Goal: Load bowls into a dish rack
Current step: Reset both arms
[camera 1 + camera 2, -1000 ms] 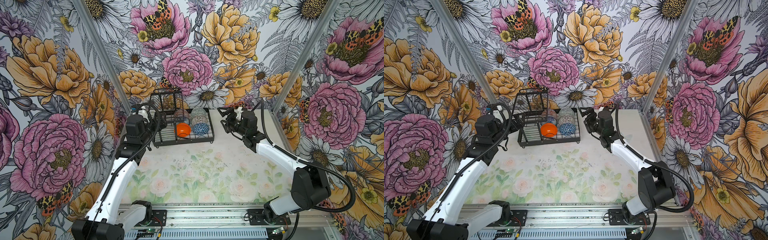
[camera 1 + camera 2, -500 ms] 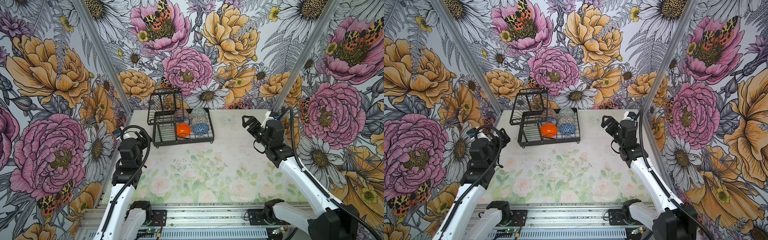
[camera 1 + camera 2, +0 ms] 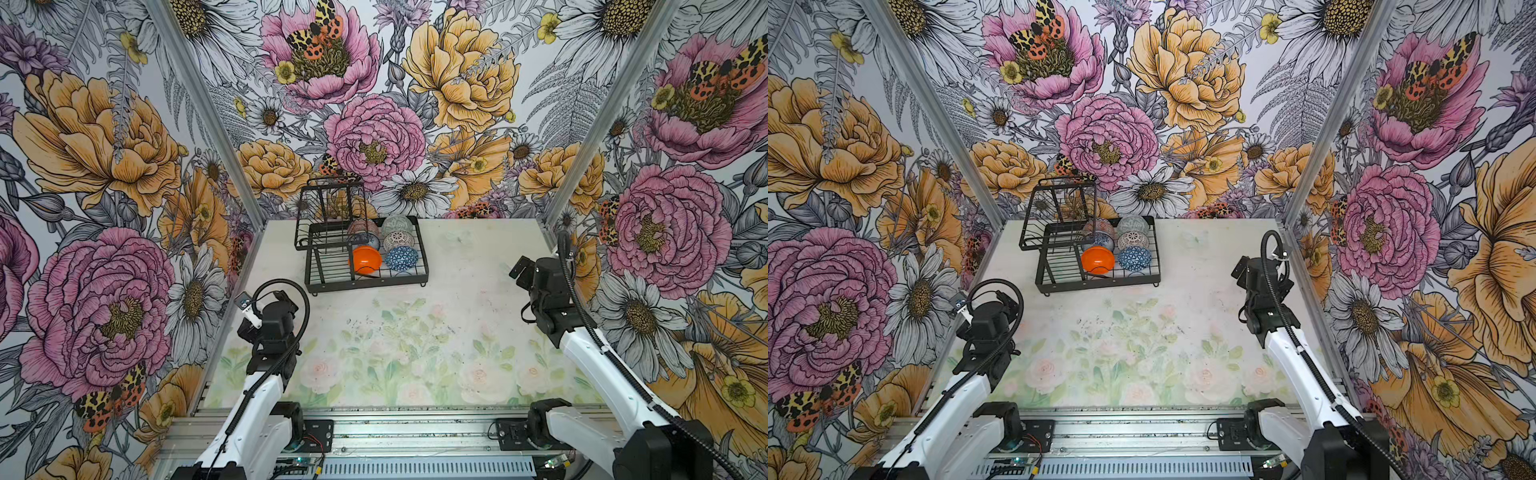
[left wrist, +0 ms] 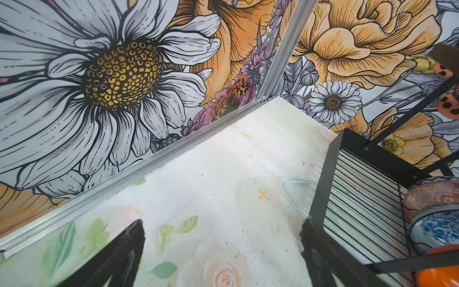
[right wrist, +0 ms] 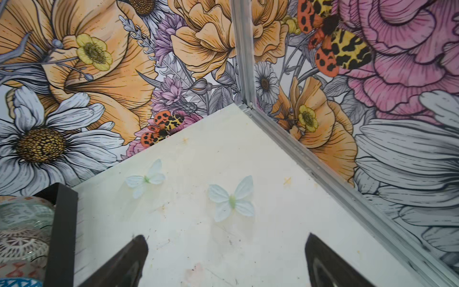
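Observation:
The black wire dish rack stands at the back of the table, left of centre. Several bowls stand in two rows in its tray: a plain orange bowl and a dark blue geometric bowl in front, patterned ones behind. My left gripper hovers open and empty, near the rack's front left corner. My right gripper is open and empty too, off to the rack's right by the side wall. The right wrist view catches the rack's rim and a pale green bowl.
Flowered walls close in on three sides, with metal corner posts. The rack's raised basket tier stands at its back left. A metal rail with both arm bases runs along the front edge. The mat carries a printed flower pattern.
Both arms have pulled back from the rack, the left toward the front left, the right toward the right wall. Both grippers stayed open. The bowls have not moved.

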